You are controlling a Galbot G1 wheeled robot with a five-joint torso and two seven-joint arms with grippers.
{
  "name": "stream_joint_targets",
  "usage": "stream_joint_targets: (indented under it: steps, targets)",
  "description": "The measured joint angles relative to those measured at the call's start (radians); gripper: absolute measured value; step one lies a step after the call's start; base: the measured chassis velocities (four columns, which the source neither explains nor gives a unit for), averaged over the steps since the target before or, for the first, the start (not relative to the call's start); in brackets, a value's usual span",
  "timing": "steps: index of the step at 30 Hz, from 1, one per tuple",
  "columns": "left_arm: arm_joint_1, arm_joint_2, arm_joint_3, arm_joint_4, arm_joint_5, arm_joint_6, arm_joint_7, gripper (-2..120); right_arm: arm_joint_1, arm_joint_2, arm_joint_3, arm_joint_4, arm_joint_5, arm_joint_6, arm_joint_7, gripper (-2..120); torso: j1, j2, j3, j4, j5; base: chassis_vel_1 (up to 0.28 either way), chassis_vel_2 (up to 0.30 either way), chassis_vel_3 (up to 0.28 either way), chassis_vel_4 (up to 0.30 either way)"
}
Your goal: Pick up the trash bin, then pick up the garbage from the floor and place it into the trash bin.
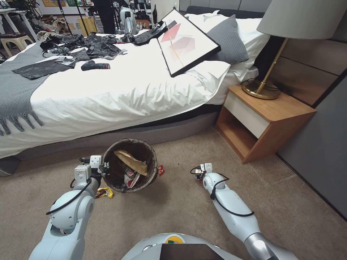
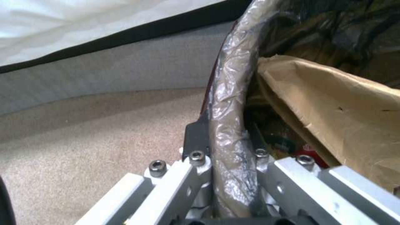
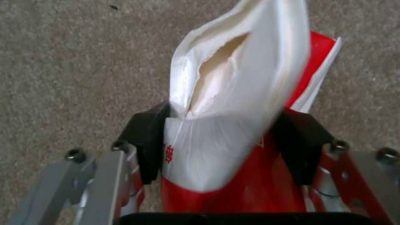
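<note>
Two grippers are at work on a beige bedroom carpet (image 1: 188, 213) beside a white-sheeted bed (image 1: 119, 90). On the robot's left, the left gripper (image 1: 105, 167) has its black fingers (image 2: 196, 137) clamped on the bag-wrapped rim of the trash bin (image 1: 151, 153), one finger outside the rim and one inside, as the left wrist view shows at close range. The bin stands near the grey bed base (image 1: 162, 131), its dark liner folded over the rim. Inside it lie a tan paper scrap (image 1: 132, 161) and some red-and-white litter (image 1: 131, 178). A yellow snack wrapper (image 1: 105, 192) lies on the carpet just beside the bin, close to the left arm, and a small red wrapper (image 1: 161, 170) lies at the bin's other side.

To the right, well apart from the bin, the right gripper (image 1: 198, 174) is low over the carpet with its fingers (image 3: 143, 140) closing on a crushed red-and-white paper cup (image 3: 233, 103). The right wrist view shows the flattened cup between the two black pads, its torn white mouth pointing away from the wrist.

Behind, black clothes (image 1: 94, 45) and a framed picture (image 1: 186, 41) rest on the bed, with a grey pillow (image 1: 227, 39) beside the frame. A brass lamp (image 1: 265, 85) stands on the wooden nightstand (image 1: 282, 112) at the right.
</note>
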Motion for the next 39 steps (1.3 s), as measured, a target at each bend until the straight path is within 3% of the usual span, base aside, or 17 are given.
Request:
stream_joint_targets:
  steps: [11,23,33,35,39]
  targets:
    - [0.002,0.009,0.000,0.000,0.003,0.000,0.005,3,-0.026,-0.016,0.002,0.087,0.006,-0.012,0.010,28,0.000,0.000,0.000,0.0006,0.0007,0.000,0.000,0.000,0.000]
    - [0.006,0.009,0.000,-0.011,0.007,0.000,0.011,3,-0.106,-0.082,0.061,0.365,0.048,-0.041,0.052,0,0.000,0.000,0.000,0.0002,0.0003,0.000,0.000,0.000,0.000]
    - [0.013,0.008,-0.004,-0.021,0.009,0.000,0.010,3,-0.166,-0.206,0.107,0.692,0.189,-0.099,0.131,0,0.000,0.000,0.000,0.0002,0.0002,0.000,0.000,0.000,0.000]
    - [0.013,0.007,-0.004,-0.027,0.010,0.000,0.008,3,-0.166,-0.277,0.106,0.807,0.286,-0.104,0.170,0,0.000,0.000,0.000,0.0000,0.0002,0.000,0.000,0.000,0.000]
    - [0.014,0.005,0.000,-0.027,0.015,0.000,0.007,3,-0.142,-0.342,0.091,0.927,0.415,-0.105,0.211,0,0.000,0.000,0.000,0.0003,0.0000,0.000,0.000,0.000,0.000]
